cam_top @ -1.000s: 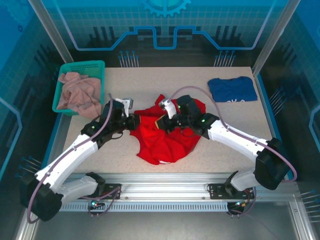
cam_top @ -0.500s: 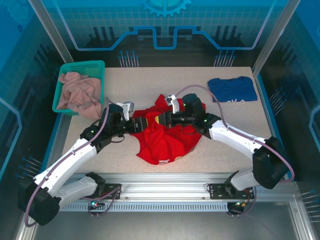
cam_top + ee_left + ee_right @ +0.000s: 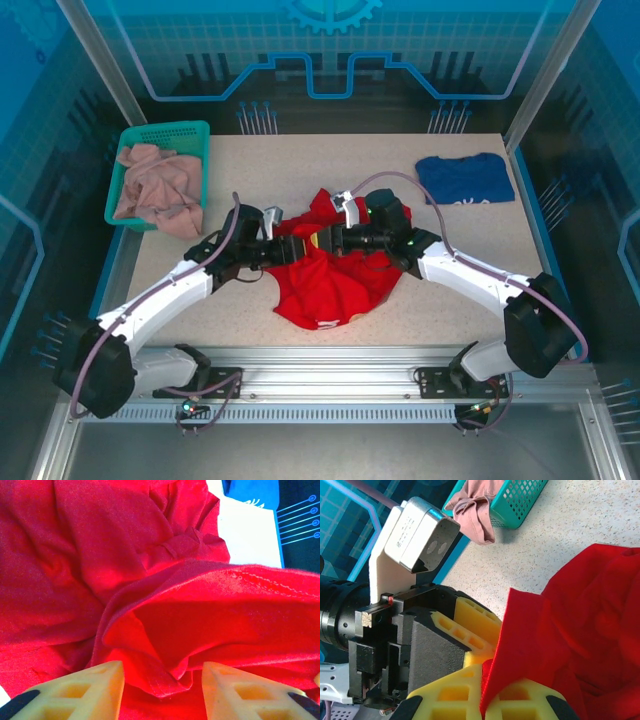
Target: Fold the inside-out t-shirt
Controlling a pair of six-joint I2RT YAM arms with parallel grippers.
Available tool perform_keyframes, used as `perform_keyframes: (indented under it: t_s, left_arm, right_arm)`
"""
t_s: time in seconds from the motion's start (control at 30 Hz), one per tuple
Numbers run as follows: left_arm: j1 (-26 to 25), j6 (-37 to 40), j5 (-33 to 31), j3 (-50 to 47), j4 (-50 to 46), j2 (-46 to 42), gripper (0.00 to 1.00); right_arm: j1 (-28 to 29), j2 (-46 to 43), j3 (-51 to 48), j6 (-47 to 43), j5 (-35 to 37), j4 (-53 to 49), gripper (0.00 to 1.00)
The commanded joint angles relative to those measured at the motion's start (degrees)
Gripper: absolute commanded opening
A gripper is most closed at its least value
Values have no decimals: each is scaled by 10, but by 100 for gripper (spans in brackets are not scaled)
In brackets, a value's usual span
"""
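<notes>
A speckled beige desk (image 3: 300,170) sits inside a booth walled with see-through blue panels (image 3: 150,50) printed with line patterns. Metal posts rise at the corners and a silver rail (image 3: 330,360) runs along the near edge, where the two arms are mounted. At the far left corner a teal basket (image 3: 165,130) holds a rumpled pink garment (image 3: 155,185) that spills over its near side. Near the far right corner a dark blue shirt (image 3: 463,180) lies flat, well apart from everything else. The red t-shirt (image 3: 335,285) is bunched in a loose heap in the middle of the desk, between the two arms, with bare surface all around it. Both arms reach in over its far half and meet there. The left gripper (image 3: 293,250) comes from the left with its yellow fingers (image 3: 95,685) spread apart, and a drooping fold of red cloth hangs loose in the gap between them, not pinched. The right gripper (image 3: 328,240) faces it, just beside it, clenched on a raised edge of the red t-shirt, which stands up from between its closed fingers (image 3: 455,692).
</notes>
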Motion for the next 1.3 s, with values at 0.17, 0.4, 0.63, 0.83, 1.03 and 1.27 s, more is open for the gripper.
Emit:
perform_keyframes:
  t_s: [0.17, 0.4, 0.63, 0.83, 1.03, 1.27]
  left_arm:
    - [-4, -4, 34, 25, 29, 26, 27]
    - [27, 6, 98, 28, 36, -27, 0]
    - [111, -95, 278, -7, 142, -100, 0]
    - [157, -87, 295, -20, 106, -125, 0]
    - [165, -8, 217, -22, 2, -120, 0]
    - [138, 8, 221, -23, 12, -107, 0]
  right_arm:
    - [-6, -8, -8, 3, 7, 19, 0]
    - [-39, -41, -9, -29, 46, -38, 0]
    - [-75, -69, 2, -118, 31, -121, 0]
    - [-97, -84, -9, -127, -28, -120, 0]
    - [-122, -106, -54, -76, -90, -42, 0]
    - [-114, -85, -62, -56, -108, -19, 4]
